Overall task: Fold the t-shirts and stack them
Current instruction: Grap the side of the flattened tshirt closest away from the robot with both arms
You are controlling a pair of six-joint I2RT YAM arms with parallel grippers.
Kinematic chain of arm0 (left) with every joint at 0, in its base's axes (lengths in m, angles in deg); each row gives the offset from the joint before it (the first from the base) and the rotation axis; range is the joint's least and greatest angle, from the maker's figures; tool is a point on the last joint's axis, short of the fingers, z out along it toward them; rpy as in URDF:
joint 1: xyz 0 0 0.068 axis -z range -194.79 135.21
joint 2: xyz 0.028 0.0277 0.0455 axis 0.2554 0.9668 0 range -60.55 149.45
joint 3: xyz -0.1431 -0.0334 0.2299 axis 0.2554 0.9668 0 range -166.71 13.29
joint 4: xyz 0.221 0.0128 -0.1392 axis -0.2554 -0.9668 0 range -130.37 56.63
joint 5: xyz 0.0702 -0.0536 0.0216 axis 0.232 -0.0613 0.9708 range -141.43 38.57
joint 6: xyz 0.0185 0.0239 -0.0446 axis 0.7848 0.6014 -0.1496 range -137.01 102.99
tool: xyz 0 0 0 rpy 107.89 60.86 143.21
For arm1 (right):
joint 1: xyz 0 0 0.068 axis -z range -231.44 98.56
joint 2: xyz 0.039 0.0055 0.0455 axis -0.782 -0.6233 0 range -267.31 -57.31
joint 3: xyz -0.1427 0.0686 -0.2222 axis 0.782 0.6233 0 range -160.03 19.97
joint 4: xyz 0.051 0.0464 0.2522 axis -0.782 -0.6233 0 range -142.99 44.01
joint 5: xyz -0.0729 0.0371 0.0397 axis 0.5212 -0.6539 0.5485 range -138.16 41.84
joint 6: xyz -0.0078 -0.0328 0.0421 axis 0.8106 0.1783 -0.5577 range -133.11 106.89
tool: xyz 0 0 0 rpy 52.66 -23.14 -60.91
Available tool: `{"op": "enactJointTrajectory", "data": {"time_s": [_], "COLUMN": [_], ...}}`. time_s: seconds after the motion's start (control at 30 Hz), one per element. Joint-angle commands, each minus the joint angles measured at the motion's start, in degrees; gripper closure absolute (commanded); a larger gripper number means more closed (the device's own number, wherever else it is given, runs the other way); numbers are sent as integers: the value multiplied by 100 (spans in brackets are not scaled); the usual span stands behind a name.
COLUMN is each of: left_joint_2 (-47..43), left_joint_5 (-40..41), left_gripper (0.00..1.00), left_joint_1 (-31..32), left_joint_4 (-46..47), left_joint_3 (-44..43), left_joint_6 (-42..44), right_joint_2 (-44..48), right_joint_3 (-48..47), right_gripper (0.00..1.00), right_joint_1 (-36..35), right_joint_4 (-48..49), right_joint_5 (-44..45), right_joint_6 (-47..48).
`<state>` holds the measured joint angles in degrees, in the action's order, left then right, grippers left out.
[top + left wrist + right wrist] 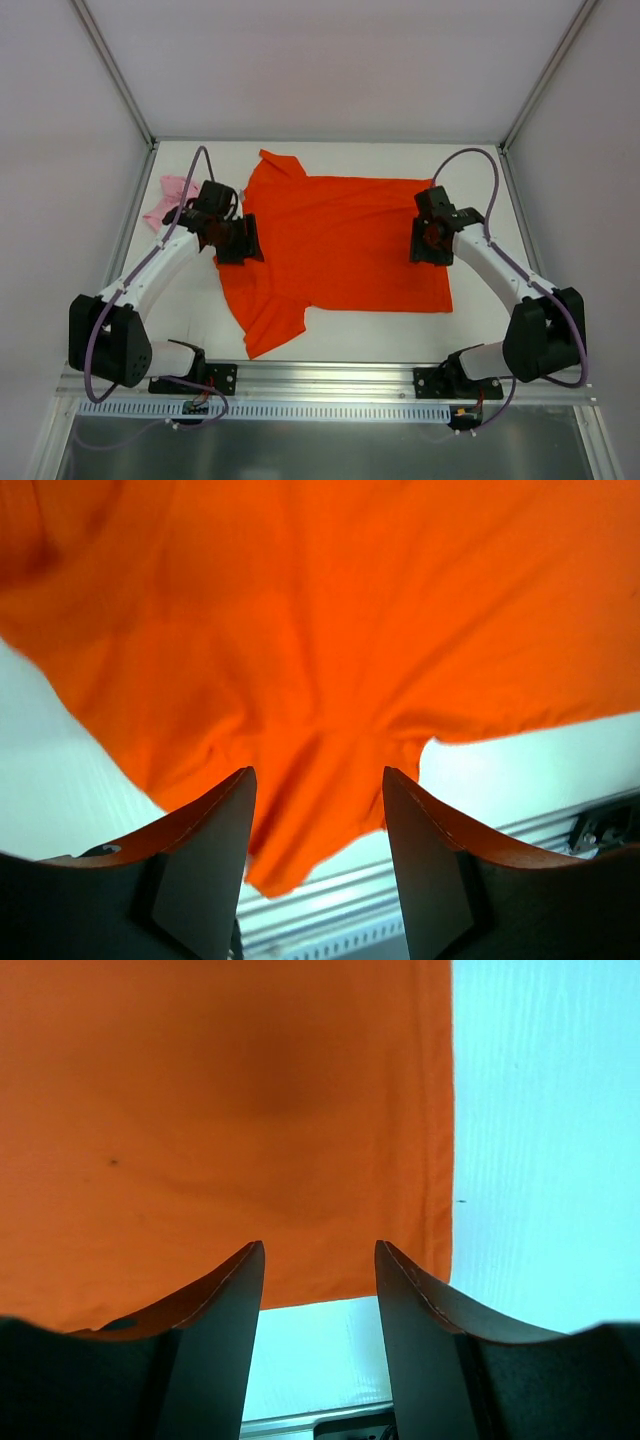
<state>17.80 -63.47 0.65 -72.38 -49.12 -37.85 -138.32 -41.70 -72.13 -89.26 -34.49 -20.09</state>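
Note:
The bright orange-red t-shirt (340, 245) lies spread out across the middle of the white table, one sleeve pointing toward the front rail. The pale pink t-shirt (172, 200) lies crumpled at the back left, partly hidden behind the left arm. My left gripper (240, 242) hovers over the orange shirt's left edge, by the sleeve (300, 810); its jaws (318, 780) are open with nothing between them. Over the shirt's right edge, near its hem corner (430, 1260), my right gripper (430, 240) also stands open and empty (318, 1255).
An aluminium rail (330, 375) with both arm bases runs along the near edge. White walls and slanted frame posts (115, 70) enclose the table on the left, right and back. Bare tabletop (360, 335) shows between the shirt and the rail.

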Motion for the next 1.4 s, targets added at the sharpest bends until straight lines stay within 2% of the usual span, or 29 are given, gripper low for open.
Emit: {"op": "enactJointTrajectory", "data": {"time_s": [0.0, 0.13, 0.37, 0.47, 0.6, 0.77, 0.93, 1.07, 1.23, 1.37], "left_joint_2": [-732, -1172, -2147, -2648, -3516, -3976, -3626, -3397, -2652, -1921], "left_joint_5": [-176, -194, -80, -54, -10, 236, 411, 623, 869, 1168], "left_gripper": [45, 43, 39, 39, 39, 39, 38, 38, 39, 38], "left_joint_1": [196, 537, 776, 794, 855, 951, 1154, 1557, 2540, 3262], "left_joint_4": [-213, -160, -950, -1354, -1452, -1409, -1408, -1321, -891, -959], "left_joint_3": [667, 1441, 2250, 2593, 3076, 3384, 3446, 3481, 3377, 2999], "left_joint_6": [-921, -1386, -2187, -2407, -2679, -2802, -3057, -3583, -4076, -4437], "right_joint_2": [576, 850, 1114, 1105, 1114, 1377, 1422, 1492, 1580, 1641], "right_joint_3": [408, 831, 1394, 1482, 1561, 1719, 1790, 1878, 1843, 1878], "right_gripper": [47, 42, 40, 40, 40, 40, 39, 39, 39, 39], "right_joint_1": [310, 635, 1382, 1453, 1471, 1462, 1533, 1638, 1752, 1840], "right_joint_4": [134, 160, 327, 433, 530, 661, 644, 714, 732, 732], "right_joint_5": [-49, -75, -321, -356, -400, -523, -541, -558, -603, -585], "right_joint_6": [-146, -67, -58, -84, -137, -250, -347, -444, -409, -348]}}
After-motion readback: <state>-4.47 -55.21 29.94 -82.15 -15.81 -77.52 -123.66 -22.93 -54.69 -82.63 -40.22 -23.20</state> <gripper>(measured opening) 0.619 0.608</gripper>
